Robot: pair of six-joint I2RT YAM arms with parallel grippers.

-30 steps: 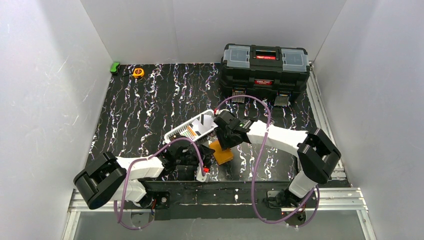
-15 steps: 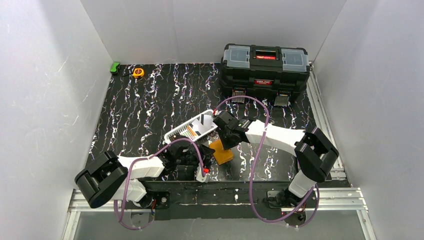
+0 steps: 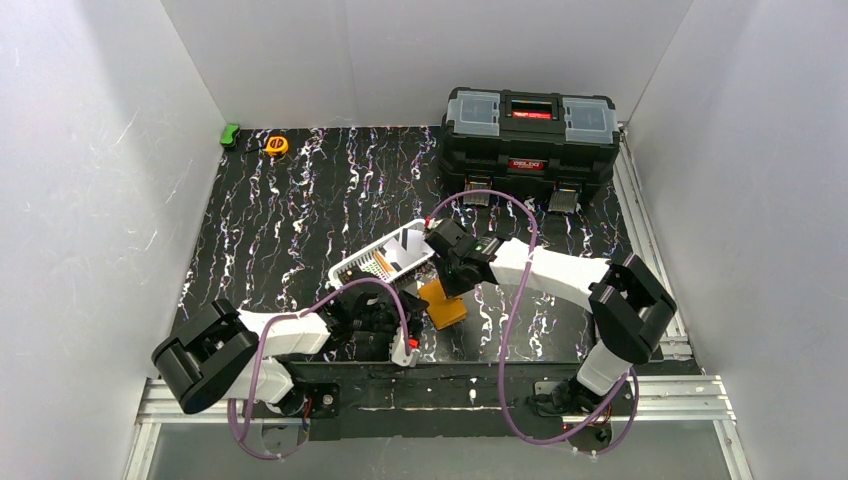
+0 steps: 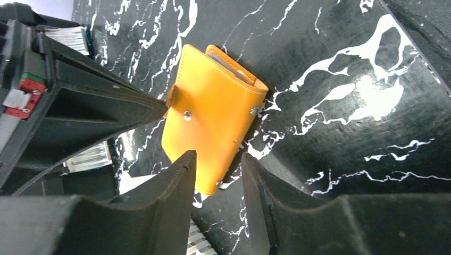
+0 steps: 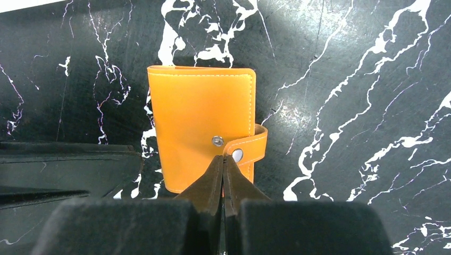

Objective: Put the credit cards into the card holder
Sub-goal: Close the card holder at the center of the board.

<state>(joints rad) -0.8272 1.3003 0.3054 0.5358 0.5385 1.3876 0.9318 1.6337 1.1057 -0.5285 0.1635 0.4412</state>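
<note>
The orange card holder (image 3: 443, 303) lies folded on the black marbled table; it also shows in the left wrist view (image 4: 213, 111) and the right wrist view (image 5: 202, 122). Its snap tab (image 5: 250, 146) is off the stud. My right gripper (image 5: 223, 158) is shut, its tips pinching the end of the tab; in the top view it (image 3: 449, 284) sits over the holder's far end. My left gripper (image 4: 218, 170) is open, its fingers either side of the holder's near corner. Credit cards, one orange (image 3: 383, 263), stand in the white basket (image 3: 352, 268).
A black toolbox (image 3: 530, 135) stands at the back right. A yellow tape measure (image 3: 276, 145) and a small green object (image 3: 230, 134) lie at the back left. The basket's slats (image 4: 199, 241) show just below my left fingers.
My right arm has shifted slightly left and back over the card holder. The left arm has crept a little forward. The holder stays in place.
</note>
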